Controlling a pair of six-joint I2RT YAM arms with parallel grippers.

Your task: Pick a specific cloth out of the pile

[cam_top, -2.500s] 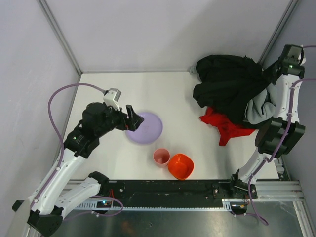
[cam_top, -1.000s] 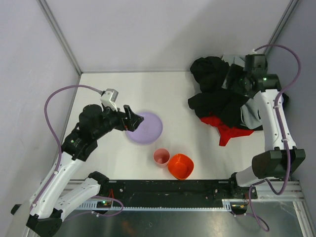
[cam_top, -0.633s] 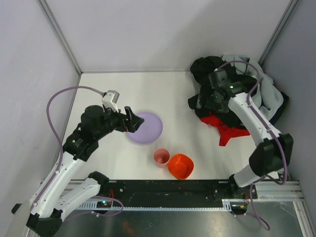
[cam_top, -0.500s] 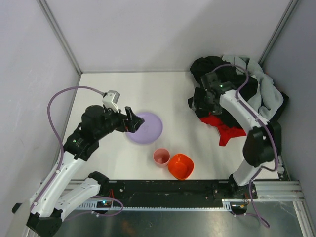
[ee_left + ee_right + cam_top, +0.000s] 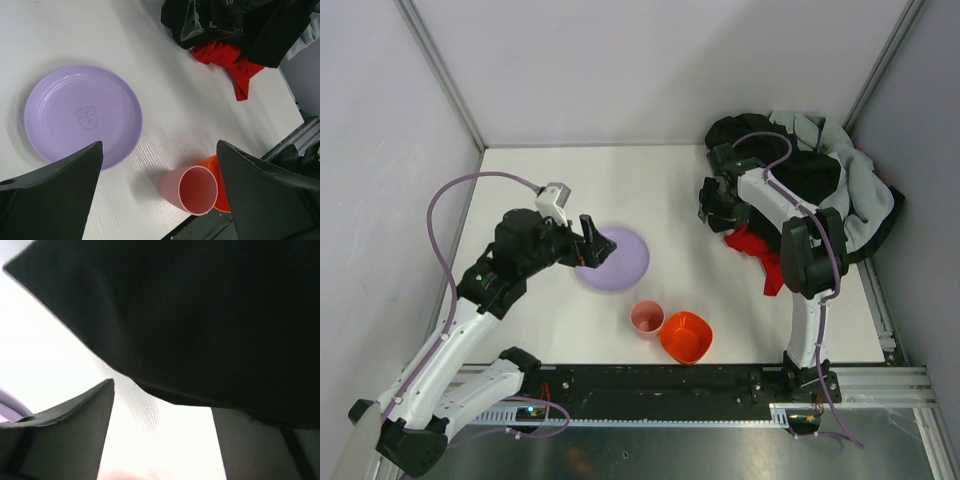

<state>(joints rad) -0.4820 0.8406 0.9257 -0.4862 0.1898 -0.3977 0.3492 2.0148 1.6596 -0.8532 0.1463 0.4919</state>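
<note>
The red cloth (image 5: 761,252) lies half under the near edge of the pile (image 5: 817,178), a heap of black and light grey fabric at the back right. The left wrist view shows the cloth (image 5: 230,59) poking out below the black fabric (image 5: 265,30). My right gripper (image 5: 713,203) sits low at the pile's left edge, beside the red cloth. In its own view the right gripper (image 5: 162,432) is open, bare table between the fingers and black fabric (image 5: 200,315) just ahead. My left gripper (image 5: 593,245) hovers open above the purple plate (image 5: 625,262).
A pink cup (image 5: 646,317) and an orange bowl (image 5: 685,336) stand close together near the front edge. The left wrist view shows the plate (image 5: 82,115), cup (image 5: 192,190) and bowl (image 5: 223,192) below the open left gripper (image 5: 159,145). Walls close the back and sides.
My right arm has swung from the far right of the pile across to its left edge and come down low. Grey fabric on the right is now uncovered. The left arm has barely moved.
</note>
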